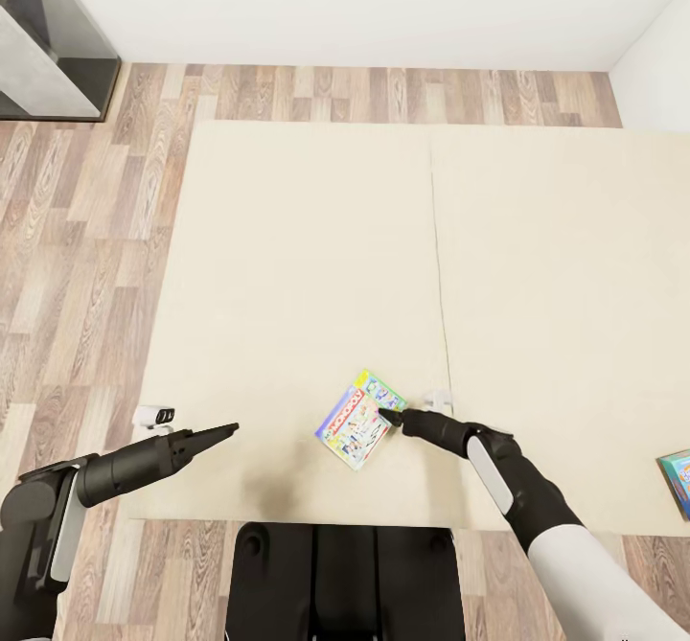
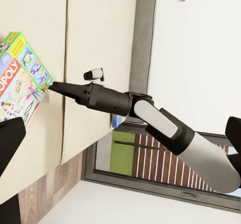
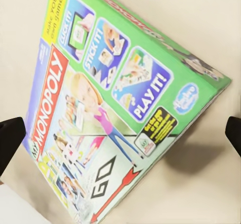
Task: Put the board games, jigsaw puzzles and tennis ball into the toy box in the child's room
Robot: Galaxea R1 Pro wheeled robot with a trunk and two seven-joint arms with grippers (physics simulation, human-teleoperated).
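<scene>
Bed (image 1: 307, 239): beige mattress in 2 sections w/ seam down the middle, wood-plank floor (image 1: 86, 239) round it, white wall beyond.

Green-edged board game (image 1: 357, 419) (Monopoly lid w/ red banner) lies on the bed near its near edge, just beside the seam, turned cornerwise. Rt wrist view: one corner looks lifted off the mattress, shadow under it (image 3: 120, 108).

Right pincer (image 1: 390, 418): tip at the box's seam-side edge, touching or nearly so. Left wrist view shows the same, pointed tip at the box's edge (image 2: 52, 87). Rt wrist view has dark finger parts at both frame edges, so cannot tell if clamped on the box.

Left pincer (image 1: 228, 428): over the bed's near edge, well apart from the box, nothing in it. Looks drawn to a point in head view; left wrist view shows dark finger parts at both frame edges, so cannot tell apart or together.

2nd board game (image 1: 678, 481), blue-edged, on the bed's far-right section near its near edge, well apart from the green box.
</scene>
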